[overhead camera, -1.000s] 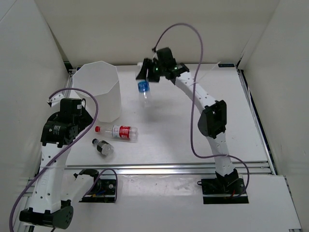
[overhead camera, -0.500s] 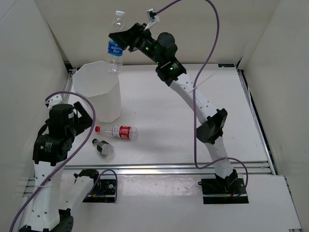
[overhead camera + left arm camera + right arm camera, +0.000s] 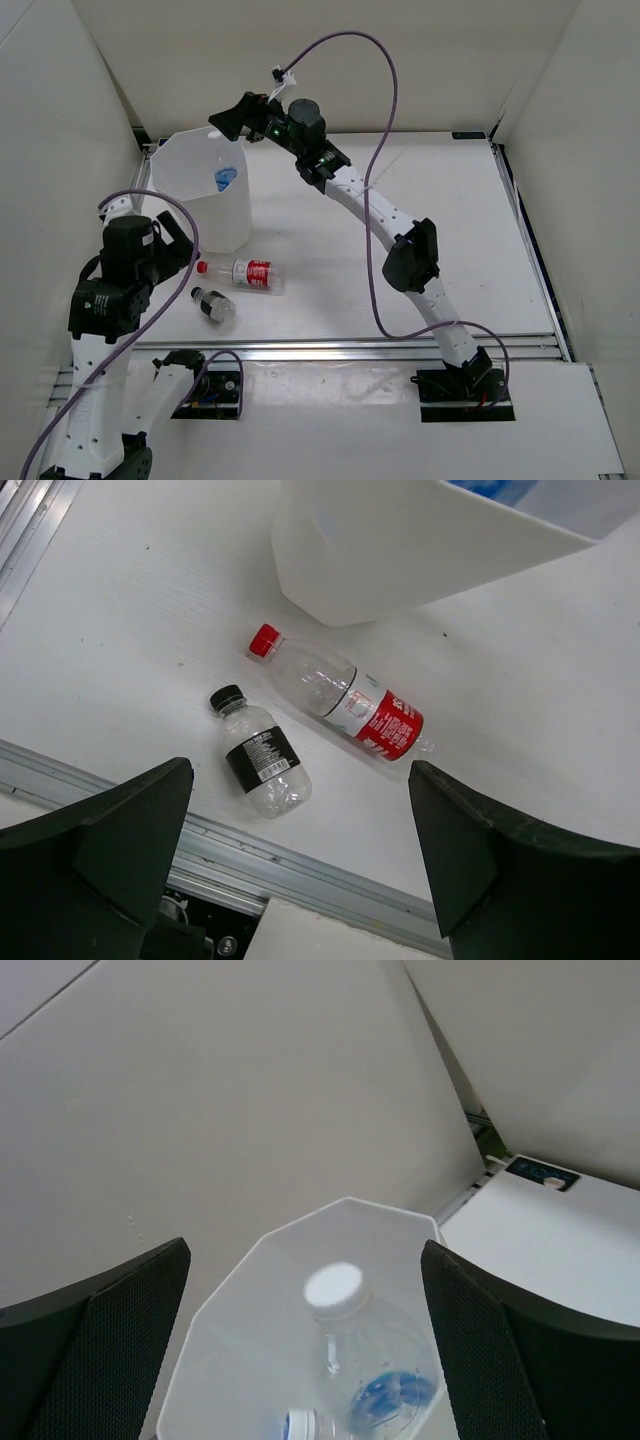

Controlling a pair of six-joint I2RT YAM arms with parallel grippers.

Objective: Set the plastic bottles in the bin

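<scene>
Right gripper [image 3: 238, 122]: hangs over the far rim of the bin [image 3: 210, 215], fingers spread wide, nothing pinched between them. Looks at a slant into the bin's eight-sided mouth.

Bin: stands upright at the far left of the counter [image 3: 480, 260], white, faceted, narrowing slightly toward its base.

Blue-labelled bottle [image 3: 372, 1385]: inside the bin, white cap turned up toward the right wrist camera, clear of both fingers, blurred. Cannot tell whether it rests on the bottom. From above, only a blue patch of it visible, against the bin's right-hand wall. Just beside it, at the lower edge of the right wrist view, a second cap [image 3: 300, 1423], the rest cut off.

Left gripper [image 3: 300, 780]: hovers over the near left part of the counter, fingers spread wide and empty, well above the surface, touching nothing.

Red-capped bottle [image 3: 245, 272]: lies on its side on the counter just in front of the bin, apart from its wall, cap pointing left, red label toward the base end.

Short bottle [image 3: 212, 305]: lies on its side too, black cap, dark label around the middle. Sits near the red-capped bottle without touching it, between that bottle and the metal rail [image 3: 350, 350] along the counter's near edge.

Purple cable [image 3: 340, 40]: arches high over the right arm from the wrist down toward its base.
</scene>
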